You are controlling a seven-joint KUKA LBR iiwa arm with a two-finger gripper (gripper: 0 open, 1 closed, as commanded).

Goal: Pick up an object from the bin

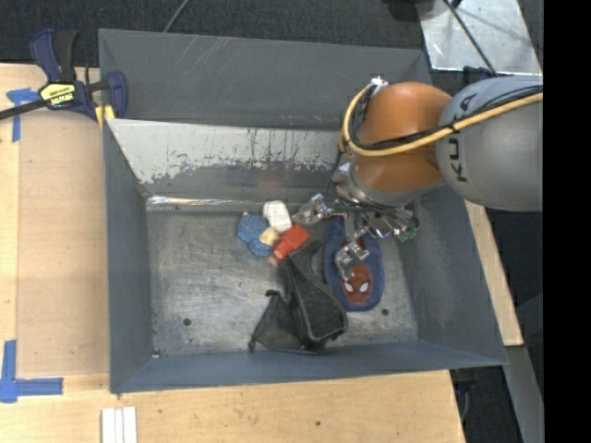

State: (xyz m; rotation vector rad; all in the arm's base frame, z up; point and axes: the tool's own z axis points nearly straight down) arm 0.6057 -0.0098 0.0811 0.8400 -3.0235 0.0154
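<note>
Hanging at the right middle of the bin (194, 275), the end effector (352, 253) sits directly over a blue oval toy (363, 286) with a red face; whether it is open cannot be told. Just left lie a black pouch (312, 310), a red piece (293, 241) and a white block (277, 214).

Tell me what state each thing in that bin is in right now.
blue Spider-Man piece, lying flat, face up
gripper, low over the blue Spider-Man piece
black pouch, crumpled, lying left of that piece
red block, lying at the pouch's top end
white block, lying just beyond the red block
blue lump, lying left of the red block
</note>
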